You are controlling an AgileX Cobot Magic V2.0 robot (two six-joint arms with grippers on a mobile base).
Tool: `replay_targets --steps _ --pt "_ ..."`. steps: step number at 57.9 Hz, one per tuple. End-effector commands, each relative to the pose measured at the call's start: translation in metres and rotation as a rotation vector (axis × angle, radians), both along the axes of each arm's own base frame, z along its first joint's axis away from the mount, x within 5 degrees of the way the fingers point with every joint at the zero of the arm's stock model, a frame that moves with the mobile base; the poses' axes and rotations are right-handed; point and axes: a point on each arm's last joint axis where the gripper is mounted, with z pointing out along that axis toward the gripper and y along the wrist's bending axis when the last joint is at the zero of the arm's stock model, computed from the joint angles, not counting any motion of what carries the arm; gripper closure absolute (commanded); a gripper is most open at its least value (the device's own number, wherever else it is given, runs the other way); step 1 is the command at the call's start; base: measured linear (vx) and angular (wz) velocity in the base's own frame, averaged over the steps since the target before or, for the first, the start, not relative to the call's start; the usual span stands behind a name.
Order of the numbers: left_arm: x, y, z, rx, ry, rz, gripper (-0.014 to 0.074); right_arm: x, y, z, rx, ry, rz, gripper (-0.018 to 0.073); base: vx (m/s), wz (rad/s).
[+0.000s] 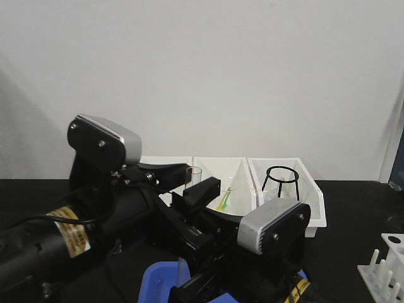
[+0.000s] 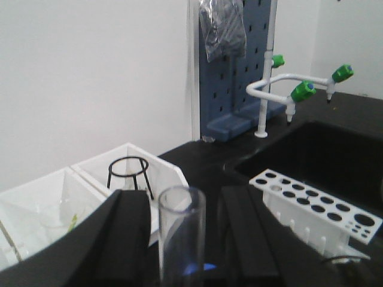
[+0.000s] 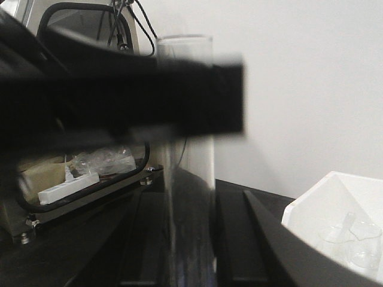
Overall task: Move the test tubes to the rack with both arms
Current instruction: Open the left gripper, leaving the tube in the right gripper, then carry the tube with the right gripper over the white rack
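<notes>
Left gripper [image 2: 185,192]: narrow, slim gaps either side of test tube [image 2: 181,233] | right gripper [image 3: 179,206]: clamped on the test tube | test tube upright between both grippers | rack [image 2: 311,206] on black bench, beside sink [image 2: 323,149], well apart

— What stands at the back of the worktop [image 1: 353,208]?
— Three white open-front bins [image 1: 315,211] side by side against the pale wall [image 1: 221,76]. The right one holds a black wire stand [image 1: 281,179]; the middle one holds something yellow-green [image 1: 223,203].
— And at the bottom edge?
— A blue tray [image 1: 161,281], partly covered.
— Farther right, in the left wrist view?
— A dark sink [image 2: 323,149], a white tap [image 2: 269,89] with green knobs [image 2: 303,91], and a blue pegboard [image 2: 227,89] with a plastic bag [image 2: 222,27] hanging on it.
</notes>
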Motion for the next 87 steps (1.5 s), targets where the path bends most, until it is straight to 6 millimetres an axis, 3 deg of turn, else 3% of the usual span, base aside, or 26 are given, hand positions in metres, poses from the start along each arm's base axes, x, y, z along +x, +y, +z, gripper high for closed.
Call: replay_targets --steps 1,14,28,35,49,72,87 --pt "-0.014 0.011 0.042 -0.151 -0.151 -0.011 0.0192 -0.002 -0.003 0.026 0.090 -0.107 -0.003 0.0568 0.00 0.00" --pt "-0.036 0.033 0.072 -0.215 -0.284 -0.007 0.0192 -0.001 -0.003 0.025 0.077 -0.094 -0.004 0.0568 0.00 0.00" --pt "-0.073 0.071 0.103 -0.288 -0.360 -0.001 0.0192 0.001 -0.005 0.025 0.051 -0.120 -0.041 0.0567 0.00 0.00" --pt "-0.087 0.086 0.108 -0.251 -0.383 0.012 0.0192 0.009 -0.015 0.024 0.068 -0.094 -0.177 0.0566 0.00 0.00" --pt "-0.101 0.102 0.107 -0.137 -0.368 0.028 0.0193 0.021 -0.037 0.018 -0.095 -0.112 -0.464 0.0566 0.00 0.00" --pt "-0.100 0.101 0.099 -0.058 -0.330 0.031 0.0193 0.060 -0.119 0.014 -0.118 -0.027 -0.740 0.0566 0.00 0.00" --pt "-0.098 0.101 0.096 -0.009 -0.334 0.040 0.0193 0.071 -0.174 0.014 -0.125 -0.027 -0.911 0.0566 0.00 0.00"
